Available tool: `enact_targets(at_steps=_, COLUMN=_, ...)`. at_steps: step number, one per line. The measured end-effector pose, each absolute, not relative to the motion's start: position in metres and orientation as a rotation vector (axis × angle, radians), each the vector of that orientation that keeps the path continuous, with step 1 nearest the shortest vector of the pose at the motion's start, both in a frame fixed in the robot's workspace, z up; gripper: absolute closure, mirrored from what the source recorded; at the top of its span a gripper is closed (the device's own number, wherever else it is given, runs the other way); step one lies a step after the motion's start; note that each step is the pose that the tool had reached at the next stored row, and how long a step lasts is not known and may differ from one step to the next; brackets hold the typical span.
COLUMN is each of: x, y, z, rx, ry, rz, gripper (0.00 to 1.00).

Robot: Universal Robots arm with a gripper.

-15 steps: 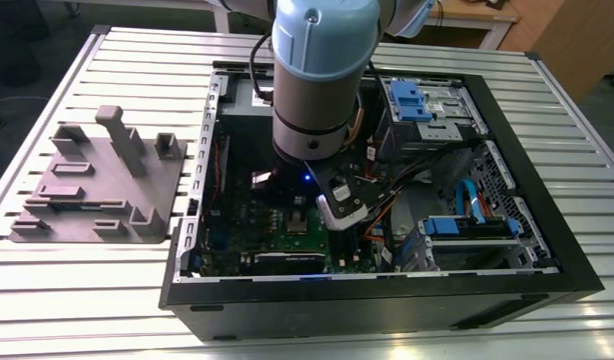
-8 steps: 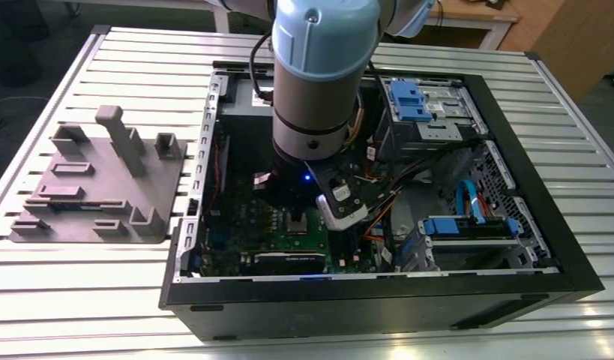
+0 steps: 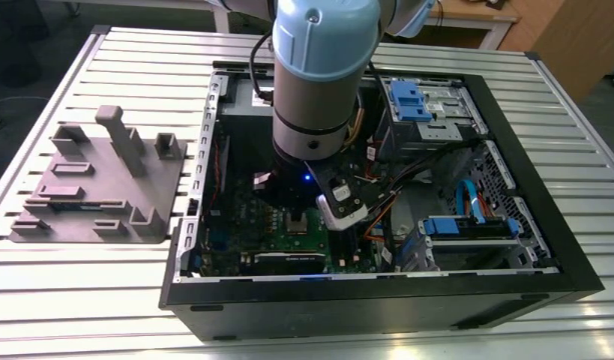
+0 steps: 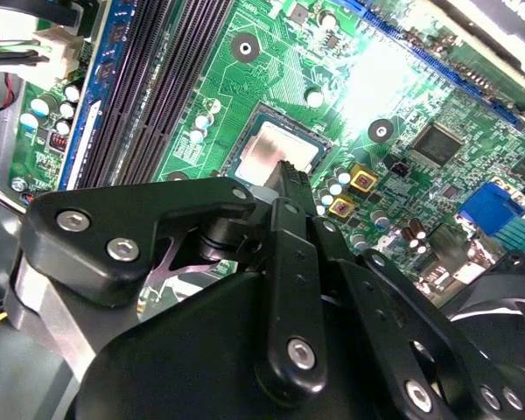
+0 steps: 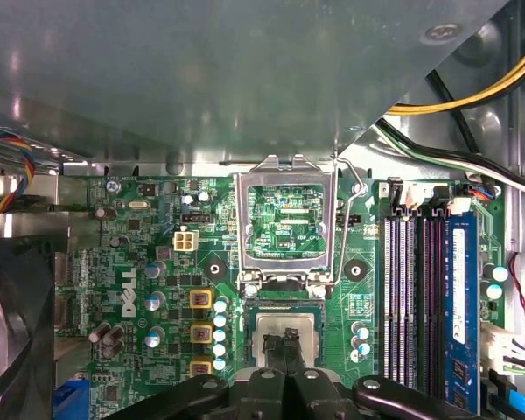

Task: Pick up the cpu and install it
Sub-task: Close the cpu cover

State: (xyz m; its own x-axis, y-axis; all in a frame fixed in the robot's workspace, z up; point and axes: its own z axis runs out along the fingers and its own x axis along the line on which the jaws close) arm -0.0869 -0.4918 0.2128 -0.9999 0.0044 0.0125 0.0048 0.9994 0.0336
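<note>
The cpu [image 5: 287,328], a small silvery square chip, lies flat in its socket on the green motherboard [image 5: 140,227]. In the second wrist view the cpu [image 4: 276,150] shows just beyond my black fingertips. My gripper [image 5: 283,348] hangs right over the chip's near half with its fingers shut together, and nothing shows between them. The socket's metal load frame [image 5: 285,219] stands tipped open behind the chip. In the exterior view the arm reaches down into the open computer case, and the cpu [image 3: 298,220] is a pale square beside the wrist.
Black memory slots [image 5: 416,297] run beside the socket. A grey metal box [image 5: 201,70] overhangs the board, with yellow and black cables [image 5: 455,122] close by. A black fan [image 5: 9,332] sits at the board's edge. A grey fixture plate [image 3: 97,187] lies on the slatted table at the exterior view's left.
</note>
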Motion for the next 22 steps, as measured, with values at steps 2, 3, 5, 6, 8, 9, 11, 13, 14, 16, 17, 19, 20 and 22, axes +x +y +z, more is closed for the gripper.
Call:
enact_targets(at_steps=2, x=-0.087, y=-0.492, z=0.213, rx=-0.007, ry=-3.129, rz=-0.052, gripper=0.9)
enact_targets(at_steps=3, x=-0.087, y=-0.492, z=0.214, rx=-0.007, ry=-3.129, rz=-0.052, gripper=0.9)
enact_targets(at_steps=5, x=-0.087, y=-0.492, z=0.215, rx=-0.007, ry=-3.129, rz=-0.052, gripper=0.9)
enact_targets(at_steps=6, x=-0.087, y=-0.492, z=0.216, rx=-0.007, ry=-3.129, rz=-0.052, gripper=0.9)
enact_targets(at_steps=8, x=-0.087, y=-0.492, z=0.218, rx=-0.007, ry=-3.129, rz=-0.052, gripper=0.9)
enact_targets(at_steps=9, x=-0.087, y=-0.492, z=0.22, rx=-0.007, ry=-3.129, rz=-0.052, gripper=0.9)
enact_targets(at_steps=11, x=-0.087, y=-0.492, z=0.224, rx=-0.007, ry=-3.129, rz=-0.052, gripper=0.9)
enact_targets(at_steps=13, x=-0.087, y=-0.492, z=0.231, rx=-0.007, ry=-3.129, rz=-0.052, gripper=0.9)
enact_targets(at_steps=14, x=-0.087, y=-0.492, z=0.235, rx=-0.007, ry=-3.129, rz=-0.052, gripper=0.9)
enact_targets(at_steps=16, x=-0.087, y=-0.491, z=0.243, rx=-0.007, ry=-3.129, rz=-0.053, gripper=0.9)
enact_targets(at_steps=17, x=-0.087, y=-0.491, z=0.247, rx=-0.007, ry=-3.129, rz=-0.052, gripper=0.9)
enact_targets(at_steps=19, x=-0.087, y=-0.491, z=0.253, rx=-0.007, ry=-3.129, rz=-0.052, gripper=0.9)
enact_targets(at_steps=20, x=-0.087, y=-0.491, z=0.253, rx=-0.007, ry=-3.129, rz=-0.052, gripper=0.9)
enact_targets(at_steps=22, x=-0.087, y=-0.491, z=0.253, rx=-0.006, ry=-3.131, rz=-0.053, gripper=0.9)
